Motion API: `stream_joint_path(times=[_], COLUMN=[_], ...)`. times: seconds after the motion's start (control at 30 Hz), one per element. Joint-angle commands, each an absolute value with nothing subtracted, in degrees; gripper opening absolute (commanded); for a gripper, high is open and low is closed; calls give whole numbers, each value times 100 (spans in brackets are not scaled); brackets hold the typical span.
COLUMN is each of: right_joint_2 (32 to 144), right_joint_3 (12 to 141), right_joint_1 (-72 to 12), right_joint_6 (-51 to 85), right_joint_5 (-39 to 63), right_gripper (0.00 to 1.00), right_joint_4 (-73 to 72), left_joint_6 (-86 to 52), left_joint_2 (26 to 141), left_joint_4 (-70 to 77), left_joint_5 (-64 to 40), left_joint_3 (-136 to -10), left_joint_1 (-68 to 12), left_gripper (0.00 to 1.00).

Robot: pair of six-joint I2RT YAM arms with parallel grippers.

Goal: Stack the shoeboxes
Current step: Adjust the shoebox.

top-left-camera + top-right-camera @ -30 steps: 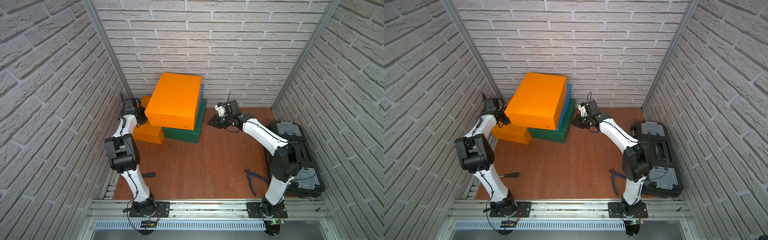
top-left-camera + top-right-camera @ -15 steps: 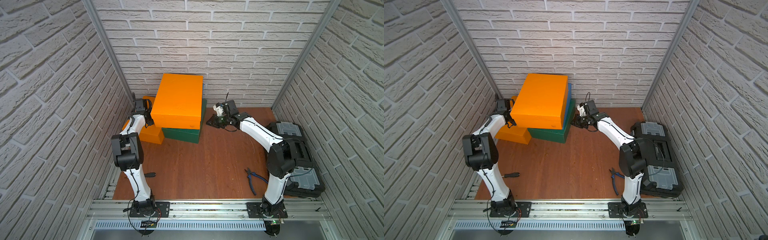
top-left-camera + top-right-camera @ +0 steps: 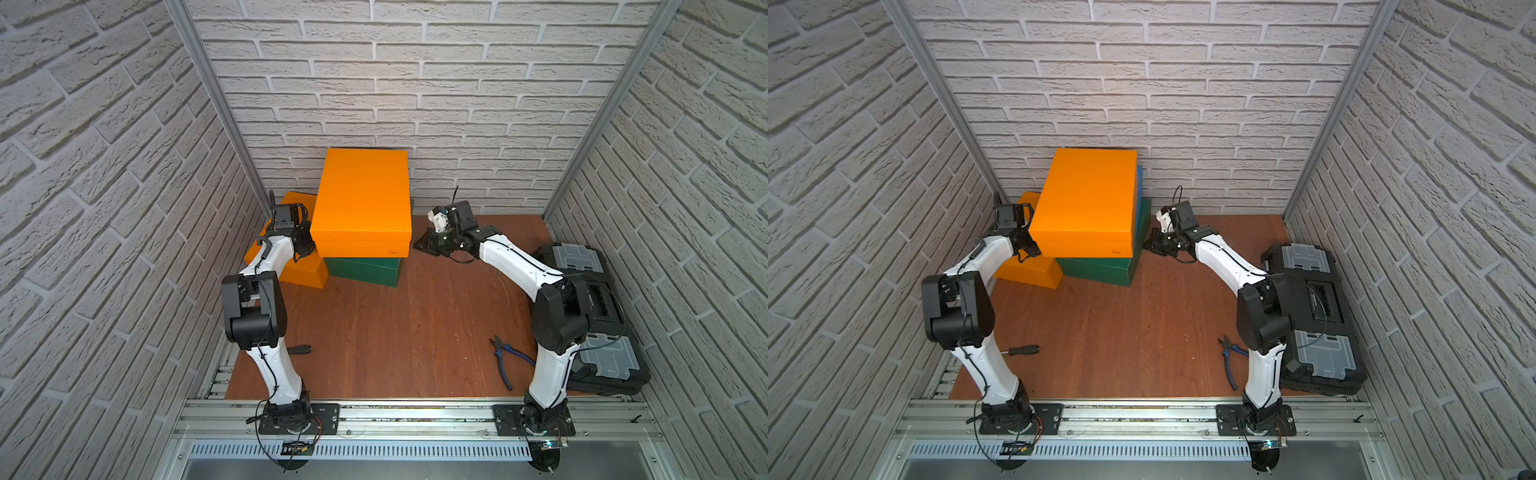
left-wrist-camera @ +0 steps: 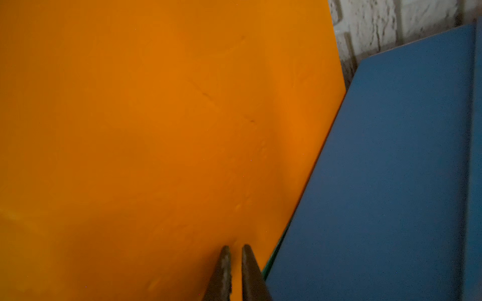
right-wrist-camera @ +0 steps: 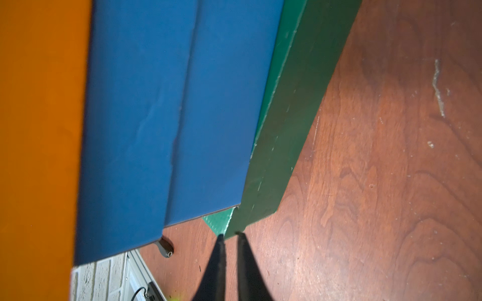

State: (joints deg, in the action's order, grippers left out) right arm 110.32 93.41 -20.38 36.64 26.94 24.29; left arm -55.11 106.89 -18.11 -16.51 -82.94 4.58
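In both top views an orange shoebox (image 3: 361,199) lies on top of the stack at the back wall. Under it are the blue shoebox (image 3: 1138,195) and, lowest, the dark green shoebox (image 3: 361,270). A second orange shoebox (image 3: 299,270) rests on the table just left of the stack. My left gripper (image 3: 311,245) is at the stack's left side. In the left wrist view it (image 4: 236,249) is shut and empty over an orange lid (image 4: 156,130), beside the blue box (image 4: 378,182). My right gripper (image 3: 417,246) is at the right side, shut, its tips (image 5: 230,234) at the green box's corner (image 5: 287,130).
Black tool cases with grey lids (image 3: 594,316) fill the right edge of the wooden table. Blue-handled pliers (image 3: 505,361) lie near the right arm's base. A screwdriver (image 3: 301,350) lies near the left arm. Brick walls close in on three sides.
The top orange shoebox has turned from skewed to roughly square over the stack. My left gripper moved to the right, at its left side. The right gripper's jaws narrowed.
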Motion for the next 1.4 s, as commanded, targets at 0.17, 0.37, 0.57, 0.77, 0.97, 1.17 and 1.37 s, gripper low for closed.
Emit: stream_joint_path(times=[0.17, 0.37, 0.57, 0.77, 0.97, 1.17, 1.37], right_joint_2=[11054, 10996, 10980, 10904, 10926, 10897, 10914], right_joint_3=[9037, 9004, 8959, 8920, 8949, 8973, 9195], right_joint_1=[-1910, -1887, -1855, -1775, -1749, -1707, -1662], right_joint_6=[3749, 3718, 3699, 3639, 3641, 3646, 3603], right_joint_5=[2786, 2795, 2839, 2804, 2827, 2839, 2874], right_gripper=[7, 7, 7, 7, 7, 7, 7], right_joint_4=[2083, 2054, 2057, 2134, 2151, 2160, 2259], left_joint_6=[-5308, -5205, -5072, -5076, -5133, -5186, -5222], left_joint_2=[10250, 9994, 9893, 9937, 10010, 10137, 10114], left_joint_4=[-2450, -2761, -2920, -2983, -2978, -3074, -3135], left_joint_5=[-1574, -1428, -1293, -1422, -1512, -1608, -1699], left_joint_3=[-8033, -7895, -7788, -7797, -7979, -8074, -7885], left_joint_1=[258, 255, 320, 391, 126, -173, -369], left_gripper=[12, 12, 12, 11, 11, 10, 11])
